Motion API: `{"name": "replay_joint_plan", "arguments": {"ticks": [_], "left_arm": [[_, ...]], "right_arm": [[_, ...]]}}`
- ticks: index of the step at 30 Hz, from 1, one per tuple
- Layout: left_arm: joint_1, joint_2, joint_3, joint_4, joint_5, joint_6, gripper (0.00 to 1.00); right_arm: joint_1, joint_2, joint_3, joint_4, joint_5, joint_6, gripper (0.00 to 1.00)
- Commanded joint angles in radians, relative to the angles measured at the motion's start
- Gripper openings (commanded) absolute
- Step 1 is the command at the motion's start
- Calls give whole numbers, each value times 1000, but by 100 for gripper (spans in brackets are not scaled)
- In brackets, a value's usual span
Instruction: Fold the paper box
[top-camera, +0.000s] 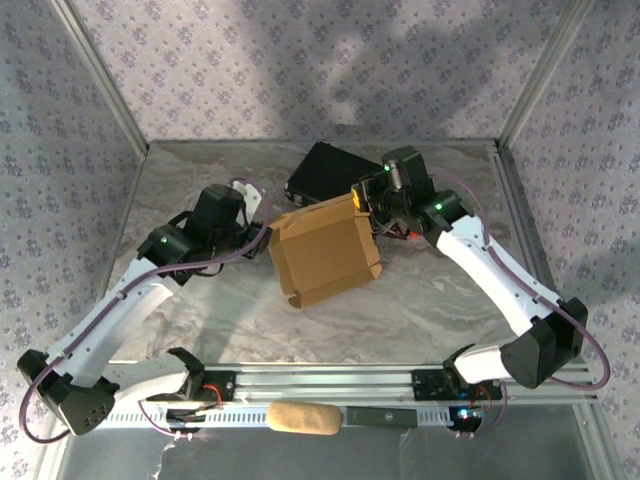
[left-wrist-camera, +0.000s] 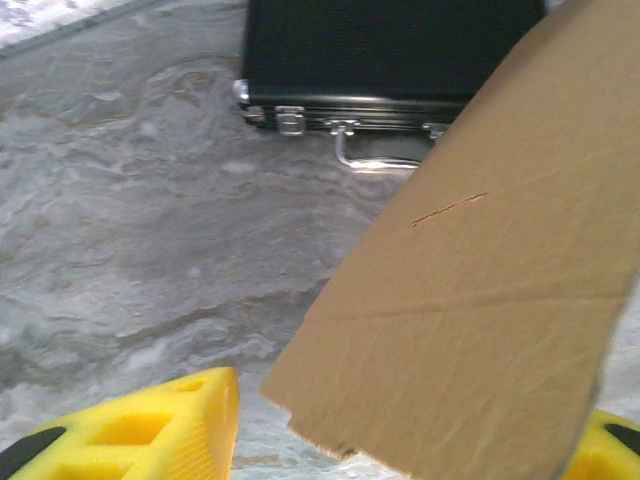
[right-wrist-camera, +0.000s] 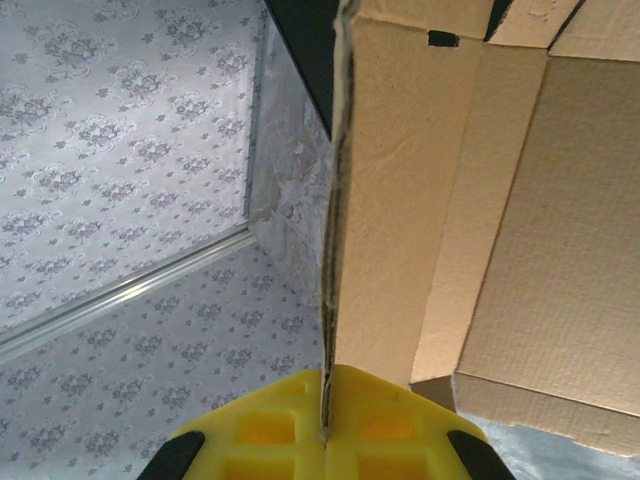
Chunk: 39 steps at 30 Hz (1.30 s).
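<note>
A black case (top-camera: 322, 172) with metal latches and a handle lies on the marbled table (top-camera: 450, 300) just beyond both grippers. It is close behind the right gripper (right-wrist-camera: 325, 400) and straight ahead of the left gripper (left-wrist-camera: 395, 440), partly hidden there by cardboard. The left arm reaches in from the left with its elbow bent and its wrist turned toward the paper box (top-camera: 325, 255). Its yellow fingers (left-wrist-camera: 170, 430) stand apart, with a flat cardboard flap lying across the gap, not pinched. The right arm stretches from the right, its forearm angled in to the box's far right corner. Its fingers are pressed together on the edge of an upright wall. The box sits between the two grippers, plain tan, half folded, with raised walls and creases.
</note>
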Motion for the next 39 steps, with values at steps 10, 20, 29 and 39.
{"name": "replay_joint_plan", "arguments": {"ticks": [10,20,29,39], "left_arm": [[-176,-36,276,-117,89,-41,61],[-100,174,347,-222,57,122,49],[-101,239,356,-253,57,145,54],[-125,259,326,-195,64,143,60]], "right_arm": [[12,50,34,-17,21,-28,0],[15,55,32,-20,16,-24,0],[8,59,30,-13,6,-24,0],[11,65,27,1,-5,-21,0]]}}
